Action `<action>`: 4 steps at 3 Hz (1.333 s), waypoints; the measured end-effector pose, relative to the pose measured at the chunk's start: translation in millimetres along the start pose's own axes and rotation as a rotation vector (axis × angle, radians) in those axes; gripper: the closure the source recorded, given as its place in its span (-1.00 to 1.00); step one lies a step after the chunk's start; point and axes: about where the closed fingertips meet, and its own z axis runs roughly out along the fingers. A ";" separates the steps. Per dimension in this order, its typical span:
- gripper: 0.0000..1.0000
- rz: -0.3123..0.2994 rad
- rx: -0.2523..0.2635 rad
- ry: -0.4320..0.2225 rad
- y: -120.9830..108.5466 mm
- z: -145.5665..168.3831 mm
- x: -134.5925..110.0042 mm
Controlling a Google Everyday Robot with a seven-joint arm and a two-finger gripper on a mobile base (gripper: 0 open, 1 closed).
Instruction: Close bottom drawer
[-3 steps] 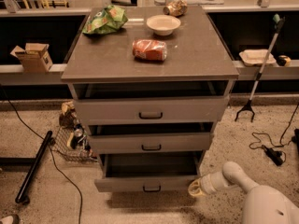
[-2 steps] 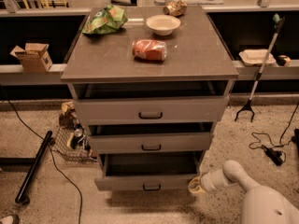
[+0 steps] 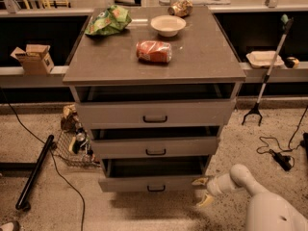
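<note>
The bottom drawer [image 3: 153, 183] of the grey cabinet [image 3: 154, 57] stands pulled out, its low front panel carrying a small black loop handle [image 3: 156, 188]. The middle drawer [image 3: 155, 147] and upper drawer [image 3: 155, 113] also stand out a little. My gripper [image 3: 202, 190] is at the lower right, on the end of a white arm [image 3: 250, 186]. Its fingers are spread apart, one by the right end of the bottom drawer's front panel, the other lower near the floor. It holds nothing.
On the cabinet top lie a green bag [image 3: 108, 20], a white bowl [image 3: 168, 25], a red can on its side [image 3: 153, 51] and a crumpled item [image 3: 180, 7]. A wire basket [image 3: 72, 143], black pole [image 3: 34, 172], cables and a grabber tool [image 3: 267, 71] are on the floor.
The gripper and arm have hardly moved; the bottom drawer has gone in a little.
</note>
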 end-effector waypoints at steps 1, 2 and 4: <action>-1.00 0.015 -0.015 -0.020 -3.3 2.6 0.9; -1.00 0.015 -0.021 -0.031 -7.7 3.2 0.0; -1.00 0.026 -0.018 -0.040 -22.8 2.8 1.2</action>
